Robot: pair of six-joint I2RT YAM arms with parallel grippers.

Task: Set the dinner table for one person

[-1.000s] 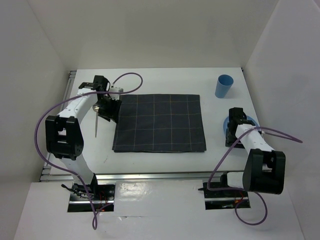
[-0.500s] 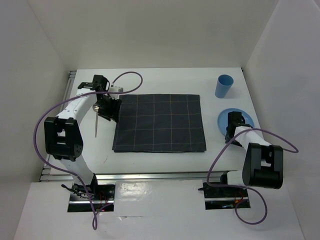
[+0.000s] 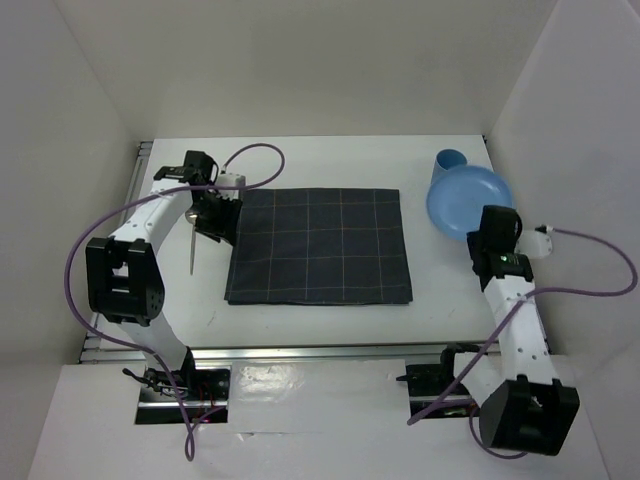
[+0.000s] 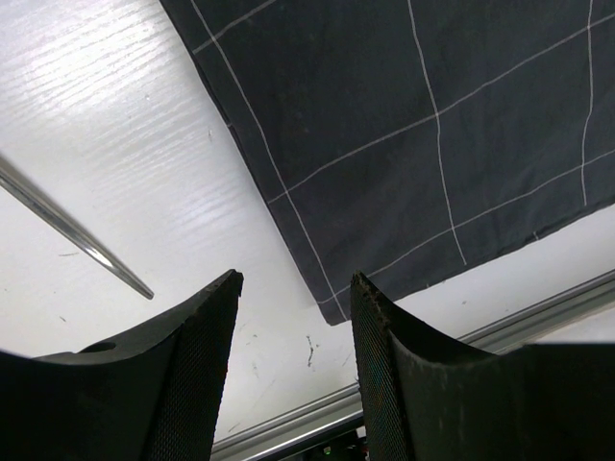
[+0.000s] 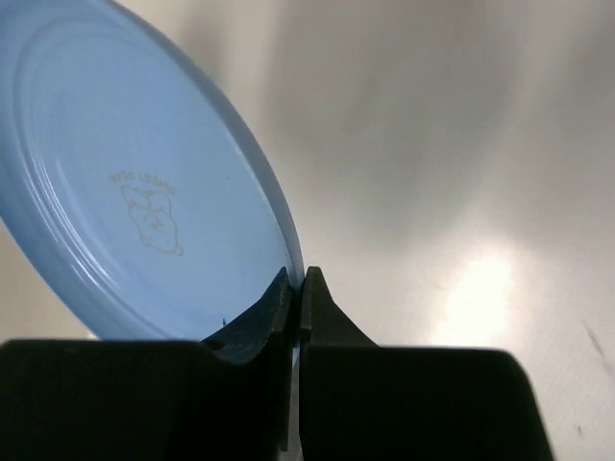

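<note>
Pinches the rim of the plate (image 3: 466, 198) with the right gripper (image 5: 296, 286), fingertips pressed together on the thin blue edge. Holds it tilted, stamped underside turned toward the wrist camera, with nothing else touching it there. Seen from above, carries it at the far right of the table (image 3: 330, 160), where it overlaps the lower side of the blue cup (image 3: 447, 158); cannot tell from that view whether the two touch. Reaches it with the right arm stretched from its base at the near edge straight toward the far right corner.

Keeps the left gripper (image 4: 296, 288) apart, fingers spread about halfway with nothing between them. Hangs it over bare white tabletop just beside the dark checked mat (image 3: 320, 245); from above, puts it at the mat's left edge. Leaves a thin silver utensil (image 3: 190, 250) lying on the table left of the mat, roughly along its left edge and not touching it, upper end close by the left gripper; cannot tell which kind.

Spreads the mat flat in the middle of the table. Frames the table with white walls on three sides, a metal rail (image 4: 538, 315) along its edge, and both arm bases at the near side.
</note>
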